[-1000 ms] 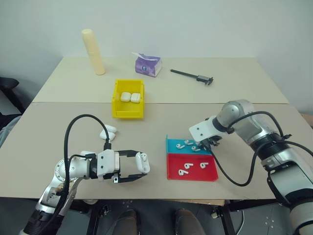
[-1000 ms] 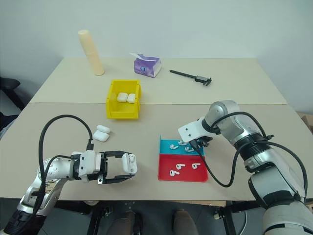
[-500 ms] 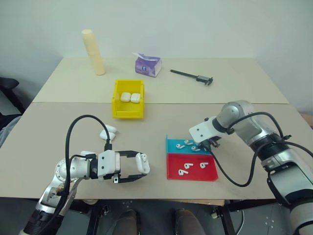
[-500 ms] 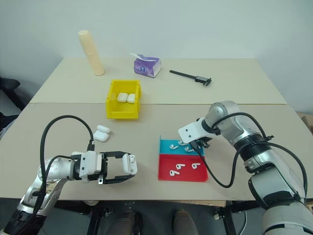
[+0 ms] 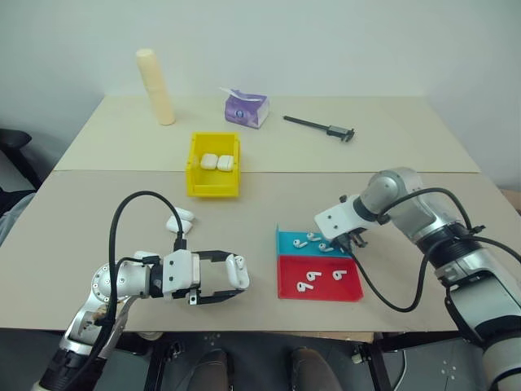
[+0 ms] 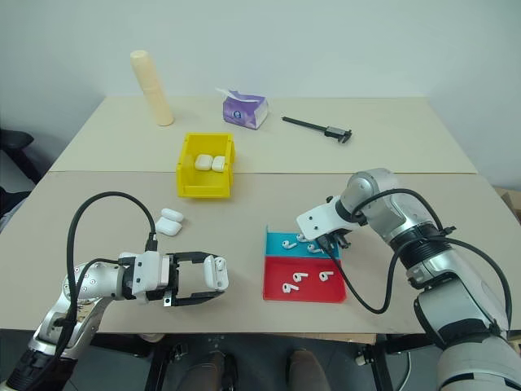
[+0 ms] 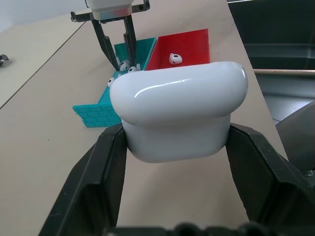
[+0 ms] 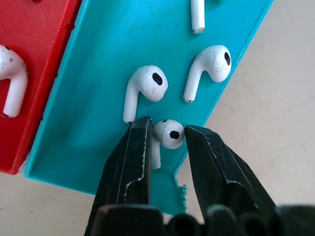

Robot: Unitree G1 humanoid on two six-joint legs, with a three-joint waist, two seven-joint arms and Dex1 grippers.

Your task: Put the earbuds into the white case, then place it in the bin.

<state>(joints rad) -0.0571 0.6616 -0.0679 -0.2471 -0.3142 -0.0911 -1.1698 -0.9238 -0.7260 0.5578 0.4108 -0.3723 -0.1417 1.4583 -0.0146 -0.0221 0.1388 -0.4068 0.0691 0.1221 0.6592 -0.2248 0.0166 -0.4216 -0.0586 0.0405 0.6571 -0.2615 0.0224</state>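
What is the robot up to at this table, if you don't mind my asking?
It is packing earbuds into cases. The left gripper holds a white case clamped between its fingers near the table's front edge. The right gripper points down into the teal tray, its fingers either side of one earbud, with a sliver of space on one side. Two white cases already lie in the yellow bin.

Silver-grey jointed arms, looping black cables, white wrist housings, black two-finger claws.

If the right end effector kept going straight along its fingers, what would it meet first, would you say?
Most likely the earbud lying between its fingers, with the teal tray floor just beneath it. The right end effector points down into that tray.
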